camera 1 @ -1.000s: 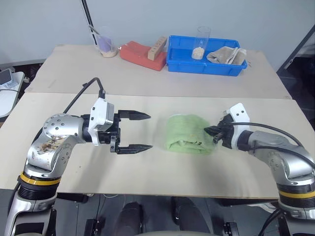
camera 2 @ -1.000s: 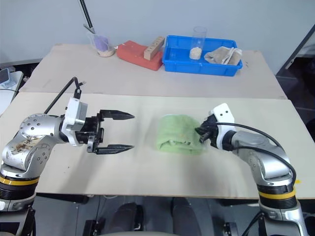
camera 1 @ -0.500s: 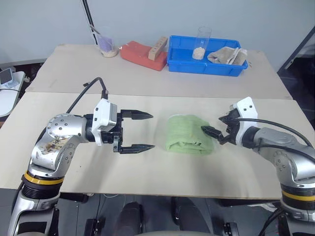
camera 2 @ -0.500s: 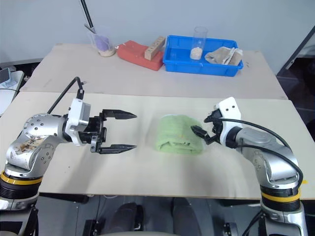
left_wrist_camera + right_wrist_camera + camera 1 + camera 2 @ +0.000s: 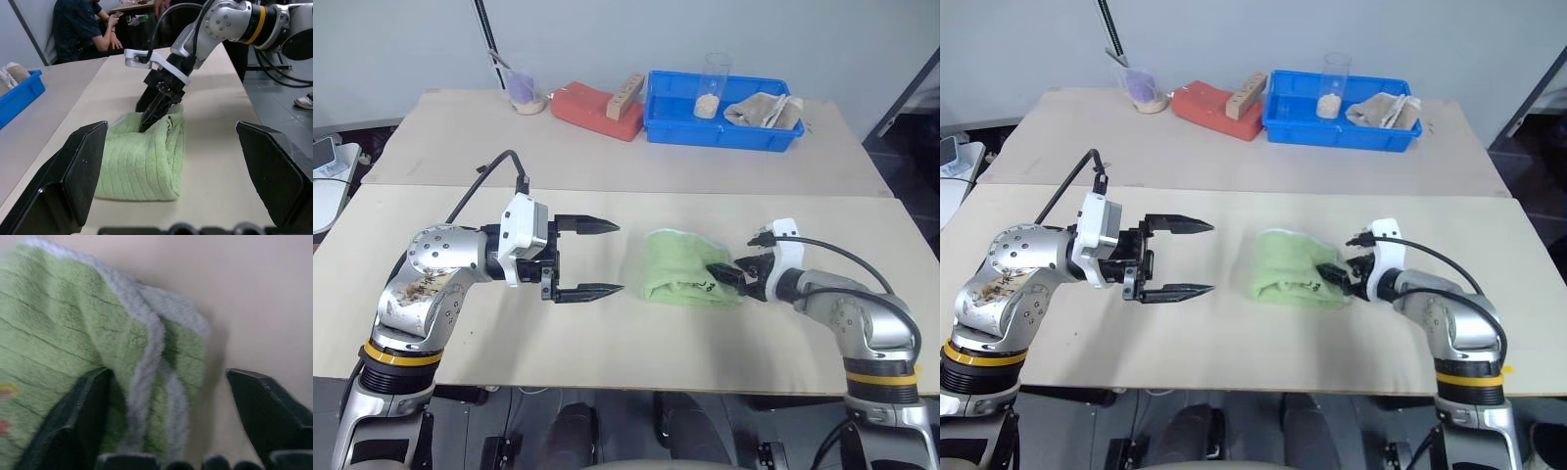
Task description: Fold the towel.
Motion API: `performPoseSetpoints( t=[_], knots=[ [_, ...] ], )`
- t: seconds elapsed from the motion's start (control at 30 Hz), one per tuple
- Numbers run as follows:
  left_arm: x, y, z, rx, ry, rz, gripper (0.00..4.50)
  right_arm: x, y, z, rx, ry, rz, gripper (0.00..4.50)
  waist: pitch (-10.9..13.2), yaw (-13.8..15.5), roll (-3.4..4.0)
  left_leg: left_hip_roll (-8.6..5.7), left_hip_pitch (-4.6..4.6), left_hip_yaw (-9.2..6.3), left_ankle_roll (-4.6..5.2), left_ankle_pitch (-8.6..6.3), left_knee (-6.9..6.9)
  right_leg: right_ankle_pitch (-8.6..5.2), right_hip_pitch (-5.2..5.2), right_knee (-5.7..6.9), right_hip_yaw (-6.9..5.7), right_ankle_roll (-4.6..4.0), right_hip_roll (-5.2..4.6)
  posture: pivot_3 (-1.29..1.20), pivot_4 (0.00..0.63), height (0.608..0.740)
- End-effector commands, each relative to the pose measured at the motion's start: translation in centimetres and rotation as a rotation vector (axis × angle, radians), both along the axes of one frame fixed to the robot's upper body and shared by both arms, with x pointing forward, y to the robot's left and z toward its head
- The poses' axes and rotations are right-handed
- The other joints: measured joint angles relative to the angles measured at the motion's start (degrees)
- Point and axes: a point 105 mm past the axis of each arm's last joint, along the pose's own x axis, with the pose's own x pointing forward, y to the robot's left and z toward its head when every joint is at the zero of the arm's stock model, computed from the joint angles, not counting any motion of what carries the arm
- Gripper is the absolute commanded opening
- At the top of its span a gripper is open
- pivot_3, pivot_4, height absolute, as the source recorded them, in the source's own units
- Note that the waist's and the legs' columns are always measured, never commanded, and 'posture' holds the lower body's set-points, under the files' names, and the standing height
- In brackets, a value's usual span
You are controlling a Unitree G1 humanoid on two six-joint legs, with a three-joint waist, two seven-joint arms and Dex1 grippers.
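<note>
The light green towel (image 5: pixel 688 267) lies folded in a small bundle in the middle of the near table, white edging along its right side. My right gripper (image 5: pixel 728 278) is low at that right edge. Its jaws are open: in the right wrist view one finger (image 5: pixel 85 416) is tucked against the green fold, the other finger (image 5: pixel 264 406) is over bare table, and the towel's edging (image 5: pixel 151 362) runs between them. My left gripper (image 5: pixel 599 257) hovers wide open to the left of the towel (image 5: pixel 142 164), apart from it and pointing at it.
On the far table stand a blue bin (image 5: pixel 668 129) with a glass and a beige rag (image 5: pixel 766 110), a red block (image 5: pixel 590 106) with a wooden piece on it, and a cup (image 5: pixel 524 90). A person (image 5: pixel 83 24) sits beyond the table's right end.
My right gripper was shut at the towel's right edge, rose and opened, and has now dropped back with its fingers apart around that edge. The left gripper has stayed still.
</note>
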Motion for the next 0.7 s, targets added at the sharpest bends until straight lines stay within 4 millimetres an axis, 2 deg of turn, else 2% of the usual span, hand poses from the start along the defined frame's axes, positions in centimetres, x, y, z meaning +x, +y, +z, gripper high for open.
performPoseSetpoints(
  t=[0.03,0.17,0.27,0.3,0.37,0.43,0.5,0.57,0.63,0.7],
  knots=[
    [-1.0,0.2,0.8,0.002,-0.003,-0.04,4.5,0.3,0.2,1.0,0.033,-0.025,0.016,2.57,0.0,-0.1,0.0,0.0,-0.01,-0.01,0.0,0.0,0.0,0.0,0.0,0.0,0.0,0.0,0.0,0.0,0.15,0.714],
    [-0.6,0.5,0.9,0.002,-0.012,-0.014,4.5,0.8,0.4,2.1,0.037,-0.076,0.024,1.2,0.0,-0.5,0.0,-0.01,-0.02,-0.01,0.0,0.0,0.0,0.0,0.0,-0.02,0.0,0.0,-0.01,0.0,0.15,0.714],
    [0.3,0.4,1.9,-0.07,-0.028,0.046,4.5,1.7,0.7,4.4,0.033,-0.19,0.045,0.18,0.0,-0.6,0.0,-0.01,-0.02,-0.01,0.0,0.0,0.01,0.0,0.0,-0.02,0.0,0.01,-0.01,0.0,0.15,0.714],
    [0.5,0.4,2.2,-0.084,-0.032,0.055,4.5,2.1,0.7,5.3,0.023,-0.236,0.051,0.03,0.0,-0.6,0.0,-0.01,-0.02,-0.01,0.0,0.0,0.01,0.0,0.0,-0.01,0.01,0.01,-0.01,0.0,0.15,0.714],
    [0.5,0.3,2.5,-0.094,-0.038,0.059,4.5,3.1,0.3,6.8,0.023,-0.303,0.032,0.03,0.0,-0.7,0.0,-0.02,-0.02,-0.02,0.0,0.0,0.01,0.01,-0.01,-0.01,0.0,0.01,-0.01,0.0,0.15,0.714],
    [0.4,0.4,2.6,-0.087,-0.041,0.056,4.5,4.8,-1.0,8.5,0.042,-0.358,-0.046,0.03,0.0,-0.9,0.0,-0.01,-0.01,-0.01,0.0,0.0,0.0,0.01,-0.01,-0.01,0.0,0.01,-0.01,0.0,0.15,0.714],
    [0.4,0.4,2.6,-0.081,-0.043,0.056,4.5,6.1,-2.2,9.3,0.058,-0.376,-0.111,0.03,0.0,-0.9,0.0,-0.01,-0.01,0.0,0.0,0.0,0.0,0.02,-0.01,-0.02,0.01,-0.01,-0.01,0.0,0.15,0.714],
    [0.5,0.6,2.8,-0.082,-0.047,0.061,4.5,7.0,-3.7,8.9,0.045,-0.354,-0.182,0.03,0.0,-0.8,0.0,-0.01,-0.02,-0.01,0.0,0.0,-0.01,0.03,-0.01,-0.02,-0.01,-0.03,0.0,0.0,0.15,0.714],
    [0.6,0.7,2.9,-0.085,-0.053,0.07,4.5,7.7,-6.4,7.1,0.018,-0.269,-0.304,0.03,0.0,-0.6,0.0,-0.01,-0.03,-0.02,0.0,0.0,-0.05,0.09,-0.01,-0.05,-0.01,-0.14,0.0,0.0,0.15,0.714],
    [0.6,0.7,3.0,-0.086,-0.055,0.075,4.5,7.7,-8.1,5.4,0.018,-0.185,-0.384,0.03,0.0,-0.4,0.0,-0.04,-0.07,-0.02,0.0,0.0,-0.05,0.23,-0.01,-0.09,-0.01,-0.36,-0.02,0.0,0.15,0.714]
  ],
)
